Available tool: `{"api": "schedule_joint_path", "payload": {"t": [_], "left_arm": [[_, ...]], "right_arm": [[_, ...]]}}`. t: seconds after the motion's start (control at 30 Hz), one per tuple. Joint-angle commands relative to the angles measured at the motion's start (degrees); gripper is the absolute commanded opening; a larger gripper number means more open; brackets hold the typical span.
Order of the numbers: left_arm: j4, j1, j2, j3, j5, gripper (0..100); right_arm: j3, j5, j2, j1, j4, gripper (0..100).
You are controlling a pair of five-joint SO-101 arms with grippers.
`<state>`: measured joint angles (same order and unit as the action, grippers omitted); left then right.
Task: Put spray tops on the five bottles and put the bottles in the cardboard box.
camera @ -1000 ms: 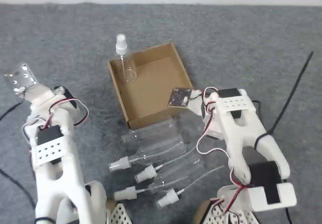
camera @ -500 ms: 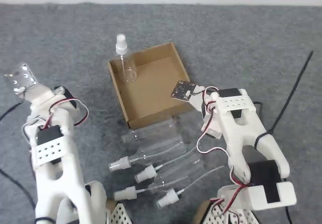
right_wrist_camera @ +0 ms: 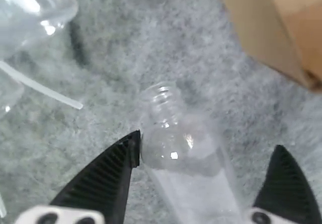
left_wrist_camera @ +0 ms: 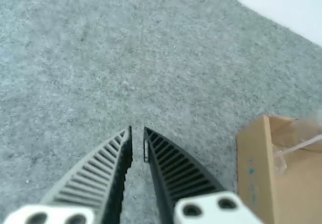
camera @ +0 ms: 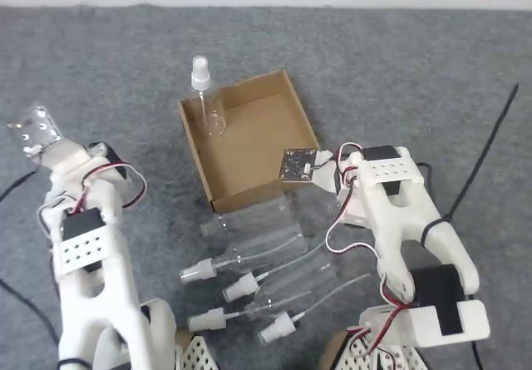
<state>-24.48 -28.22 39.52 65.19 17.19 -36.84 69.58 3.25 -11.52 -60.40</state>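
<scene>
Two black fingers [right_wrist_camera: 108,178] of the right gripper [right_wrist_camera: 207,143] stand spread either side of a clear uncapped plastic bottle [right_wrist_camera: 186,173], one tip apparently touching its shoulder. The bottle lies on grey carpet [camera: 399,71] just beside the shallow brown cardboard box [camera: 249,194]. The left gripper [left_wrist_camera: 137,131], fingers nearly pressed together on nothing, hangs over carpet apart from the box. A clear bottle with a white spray top [camera: 209,108] stands in the box's far corner. More bare bottles [camera: 249,216] and loose white spray tops [camera: 239,287] lie between the arms.
</scene>
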Motion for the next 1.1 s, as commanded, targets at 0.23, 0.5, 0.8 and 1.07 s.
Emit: {"api": "schedule_joint_path", "payload": {"t": [0.23,0.5,0.8,1.07], "left_arm": [[1.8,0.0,2.1,-0.8,-0.6,3],[1.8,0.0,2.1,-0.8,-0.6,3],[1.8,0.0,2.1,-0.9,-0.6,3],[1.8,0.0,2.1,-0.9,-0.6,3]], "right_arm": [[2.1,5.0,0.4,0.7,0.2,29.6],[2.1,7.4,-2.1,1.1,-0.7,29.6],[3.3,3.3,-2.5,1.2,-1.2,27.4],[6.8,-7.8,-2.5,1.2,-1.2,13.0]]}}
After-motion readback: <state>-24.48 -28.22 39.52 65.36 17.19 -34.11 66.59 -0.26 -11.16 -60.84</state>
